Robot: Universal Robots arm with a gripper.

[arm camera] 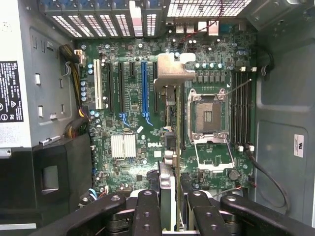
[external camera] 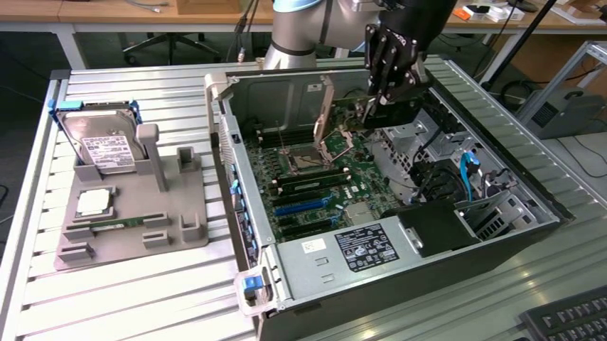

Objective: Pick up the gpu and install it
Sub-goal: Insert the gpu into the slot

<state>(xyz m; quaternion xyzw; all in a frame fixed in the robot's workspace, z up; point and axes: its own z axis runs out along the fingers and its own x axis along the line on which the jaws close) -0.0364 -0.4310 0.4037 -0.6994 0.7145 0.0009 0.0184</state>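
In the wrist view my gripper [arm camera: 170,199] is shut on the gpu [arm camera: 170,73]. The card shows edge-on between the black fingers [arm camera: 147,209], with its silvery bracket at the far end. It hangs above the green motherboard [arm camera: 125,98], over the black slot between the blue slot [arm camera: 144,88] and the CPU socket [arm camera: 206,115]. In the exterior view the gripper [external camera: 382,117] hovers inside the open computer case [external camera: 226,142], over the far part of the motherboard [external camera: 328,188]. I cannot tell whether the card's edge touches a slot.
A power supply [external camera: 353,249] fills the case's near end, with black drive bays and blue cables [external camera: 465,174] beside it. On the exterior view's left a grey fixture [external camera: 175,213] holds a hard drive [external camera: 102,145], a processor chip [external camera: 93,202] and a green memory stick [external camera: 109,226].
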